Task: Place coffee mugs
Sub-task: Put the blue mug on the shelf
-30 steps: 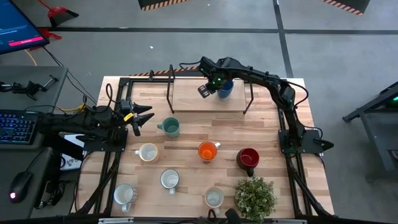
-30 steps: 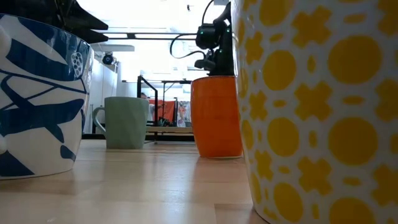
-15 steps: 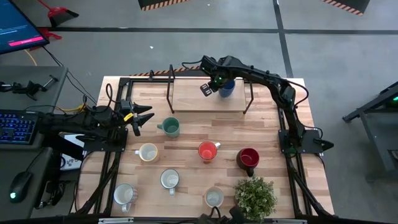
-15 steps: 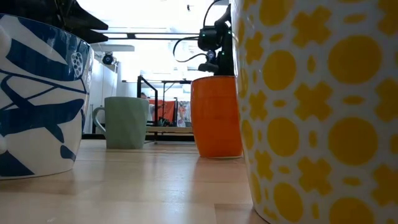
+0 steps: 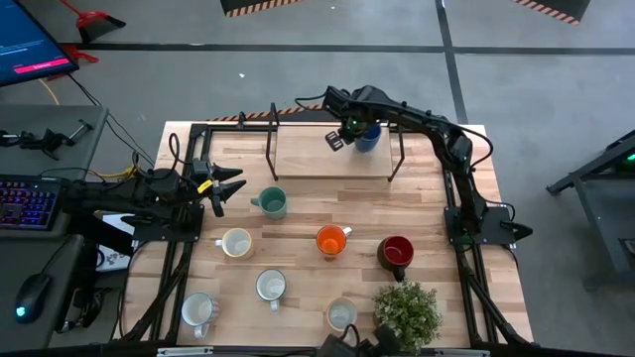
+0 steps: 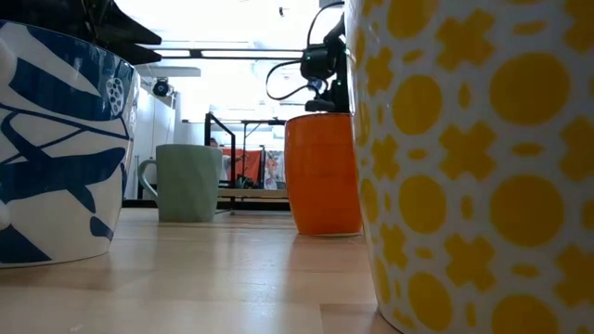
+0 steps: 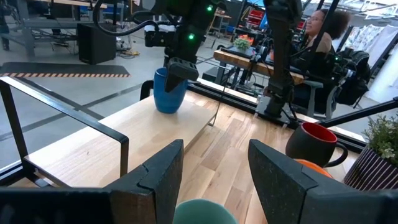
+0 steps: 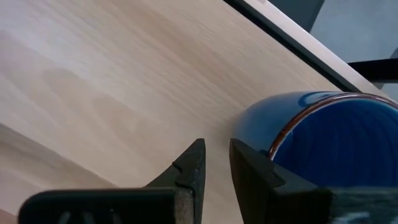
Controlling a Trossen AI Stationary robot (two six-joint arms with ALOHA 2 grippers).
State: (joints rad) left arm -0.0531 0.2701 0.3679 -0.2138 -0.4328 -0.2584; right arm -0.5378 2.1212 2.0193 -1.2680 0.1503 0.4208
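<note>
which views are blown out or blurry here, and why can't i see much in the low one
Low view: the room behind is overexposed, and a yellow-patterned mug and a blue-patterned mug sit so close that they look huge, soft and block the table. Right wrist view: the blue mug is close and slightly soft. High view: evenly lit, sharp. Left wrist view: clear.

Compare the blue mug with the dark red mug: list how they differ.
The blue mug stands on the raised wooden shelf at the table's far side; the dark red mug stands on the tabletop beside the potted plant. The right gripper is at the blue mug; no gripper is near the dark red mug. Both stand upright.
</note>
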